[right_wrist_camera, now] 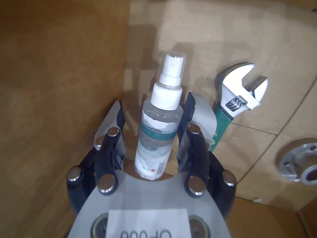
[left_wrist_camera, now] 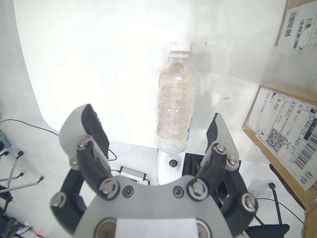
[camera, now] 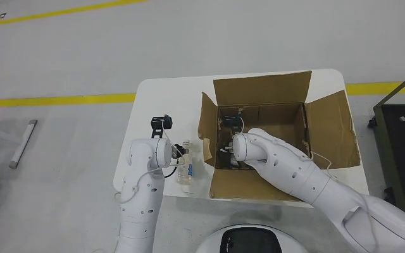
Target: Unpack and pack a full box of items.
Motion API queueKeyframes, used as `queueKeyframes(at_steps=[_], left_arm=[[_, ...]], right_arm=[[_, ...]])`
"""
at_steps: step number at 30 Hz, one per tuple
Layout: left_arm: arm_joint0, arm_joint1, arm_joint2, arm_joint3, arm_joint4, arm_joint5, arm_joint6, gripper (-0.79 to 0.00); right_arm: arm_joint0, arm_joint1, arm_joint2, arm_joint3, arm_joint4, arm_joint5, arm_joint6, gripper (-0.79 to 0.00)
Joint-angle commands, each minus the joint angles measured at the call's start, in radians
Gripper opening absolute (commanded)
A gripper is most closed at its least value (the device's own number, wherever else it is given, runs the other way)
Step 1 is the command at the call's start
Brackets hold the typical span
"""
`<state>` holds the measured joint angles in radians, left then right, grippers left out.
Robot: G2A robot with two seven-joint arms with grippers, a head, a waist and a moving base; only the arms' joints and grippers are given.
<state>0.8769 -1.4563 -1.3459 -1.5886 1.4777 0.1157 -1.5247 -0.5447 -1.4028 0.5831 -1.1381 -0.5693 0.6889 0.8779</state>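
Note:
An open cardboard box (camera: 262,88) stands on the white table (camera: 171,95). My right arm goes down into it. There my right gripper (right_wrist_camera: 153,107) is open and straddles a clear spray bottle (right_wrist_camera: 158,127) with a white pump top; one pad touches it, the other stands just off it. A green-handled adjustable wrench (right_wrist_camera: 237,102) lies beside it on the box floor. Left of the box a clear plastic bottle (camera: 185,172) with a white cap lies on the table near the front edge. My left gripper (left_wrist_camera: 156,125) is open over the bottle's (left_wrist_camera: 175,105) capped end.
A metal flange (right_wrist_camera: 299,159) lies on the box floor past the wrench. The labelled box flap (left_wrist_camera: 279,130) hangs close to the bottle. Bare white table (left_wrist_camera: 86,50) stretches beyond and beside the bottle. A dark cart (camera: 389,145) stands off the table's right end.

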Motion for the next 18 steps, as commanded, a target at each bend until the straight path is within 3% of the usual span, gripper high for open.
queueKeyframes(at_steps=[1,3,6,12,14,17,18], left_arm=[[0.0,0.0,0.0,0.0,0.0,0.0,0.0,0.0],[0.0,0.0,0.0,0.0,0.0,0.0,0.0,0.0],[0.0,0.0,0.0,0.0,0.0,0.0,0.0,0.0],[0.0,0.0,0.0,0.0,0.0,0.0,0.0,0.0],[0.0,0.0,0.0,0.0,0.0,0.0,0.0,0.0],[0.0,0.0,0.0,0.0,0.0,0.0,0.0,0.0],[0.0,0.0,0.0,0.0,0.0,0.0,0.0,0.0]], right_arm=[[-0.001,-0.003,0.002,0.004,-0.003,-0.002,0.003,-0.243],[-0.003,-0.005,0.004,0.007,-0.007,-0.002,0.005,-0.206],[-0.005,-0.009,0.008,0.013,-0.013,-0.004,0.01,-0.228],[-0.009,-0.015,0.019,0.02,-0.027,-0.001,0.014,-0.529],[-0.011,-0.017,0.023,0.024,-0.031,-0.003,0.016,-0.563],[-0.013,-0.019,0.029,0.027,-0.039,-0.004,0.019,-0.77],[-0.013,-0.02,0.032,0.027,-0.041,-0.004,0.02,-0.785]])
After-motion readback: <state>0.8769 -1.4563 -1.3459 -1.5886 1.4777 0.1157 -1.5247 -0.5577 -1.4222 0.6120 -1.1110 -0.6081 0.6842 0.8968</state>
